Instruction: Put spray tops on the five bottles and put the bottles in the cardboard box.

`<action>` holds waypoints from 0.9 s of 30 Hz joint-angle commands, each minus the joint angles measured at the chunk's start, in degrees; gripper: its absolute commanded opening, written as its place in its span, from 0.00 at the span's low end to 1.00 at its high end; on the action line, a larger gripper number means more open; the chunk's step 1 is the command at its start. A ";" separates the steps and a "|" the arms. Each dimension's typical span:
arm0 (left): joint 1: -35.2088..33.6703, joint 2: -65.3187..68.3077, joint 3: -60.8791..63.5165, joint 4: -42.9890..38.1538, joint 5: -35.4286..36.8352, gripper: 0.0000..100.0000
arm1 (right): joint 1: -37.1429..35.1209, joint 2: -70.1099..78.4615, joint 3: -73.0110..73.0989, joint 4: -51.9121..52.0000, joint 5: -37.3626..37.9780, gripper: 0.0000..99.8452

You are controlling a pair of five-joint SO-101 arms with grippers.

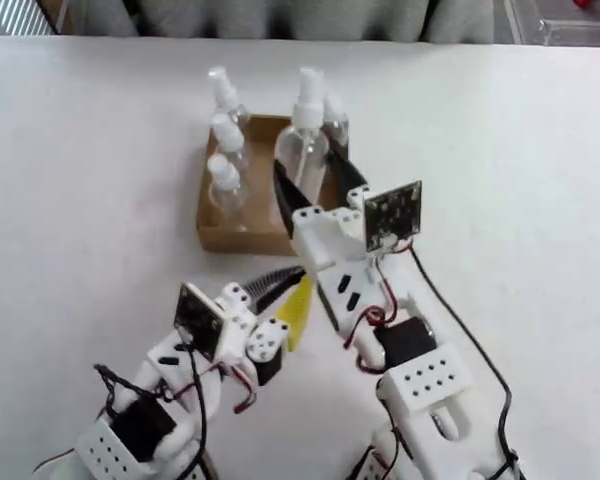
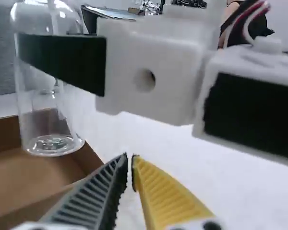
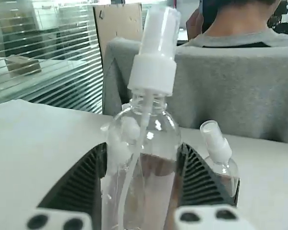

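Upper centre: right gripper [image 1: 310, 170] pinches a capped bottle [image 1: 305, 140] over the cardboard box [image 1: 230, 240], seemingly the fifth joining four others [image 1: 224, 180] inside; left gripper [image 1: 301, 276] rests pressed together.

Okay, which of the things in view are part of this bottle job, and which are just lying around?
Part of the job: cardboard box; bottle held in the right gripper; small bottle beside it; three bottles along the box's left side; left gripper, shut and empty.
Just lying about: clear container past the table's far edge; brown board behind the table.
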 commanded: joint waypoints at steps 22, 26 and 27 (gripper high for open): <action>-2.51 -0.40 2.11 -8.18 0.26 0.02 | -10.51 -32.13 -3.52 37.23 -0.70 0.02; -2.51 -0.40 2.11 -8.00 0.26 0.02 | -8.75 -30.37 -3.43 34.24 -0.26 0.02; -2.51 -0.48 2.02 -7.12 0.26 0.02 | -7.69 -29.32 -3.43 32.57 -0.26 0.02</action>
